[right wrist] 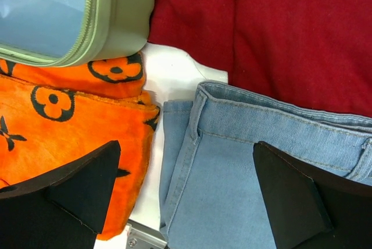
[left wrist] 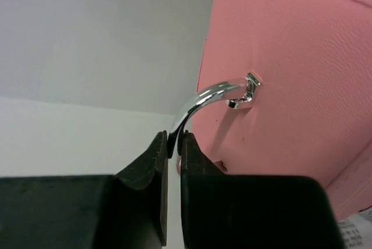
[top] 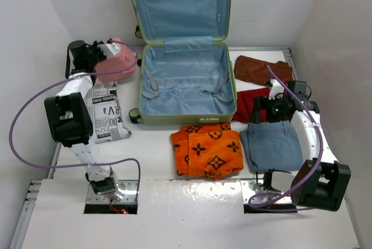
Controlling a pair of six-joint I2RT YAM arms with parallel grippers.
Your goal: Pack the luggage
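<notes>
The light-green luggage (top: 185, 80) lies open at the table's back middle, lid up against the wall, blue lining bare; its corner shows in the right wrist view (right wrist: 119, 19). My left gripper (top: 106, 50) is at the back left, shut on the silver metal handle (left wrist: 200, 100) of a small pink case (top: 116, 63), which shows on the right of the left wrist view (left wrist: 290, 74). My right gripper (top: 268, 108) is open above folded blue jeans (top: 272, 144), whose waistband lies between its fingers (right wrist: 232, 167). A red cloth (right wrist: 279, 28) and an orange patterned cloth (top: 207, 149) lie beside the jeans.
A brown cloth (top: 263, 70) lies at the back right. A black-and-white printed bag (top: 107, 115) lies left of the luggage. White walls close in the back and both sides. The arm bases stand at the near edge.
</notes>
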